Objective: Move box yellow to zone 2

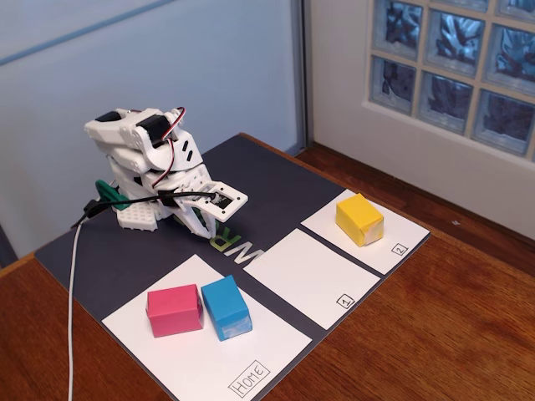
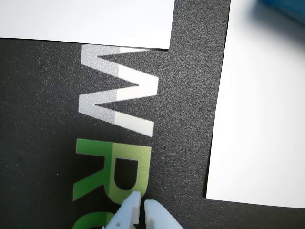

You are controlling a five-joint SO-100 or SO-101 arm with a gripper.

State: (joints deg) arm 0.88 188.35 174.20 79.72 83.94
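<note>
The yellow box sits on the white sheet marked 2 at the right of the dark mat in the fixed view. It does not show in the wrist view. My gripper is folded low at the back of the mat, far to the left of the yellow box, with its tips just over the printed letters. In the wrist view the gripper has its two white fingertips nearly together over the green letters, with nothing between them.
A pink box and a blue box stand side by side on the sheet marked Home. The sheet marked 1 lies between the other two. A white cable runs down the left. Wooden table surrounds the mat.
</note>
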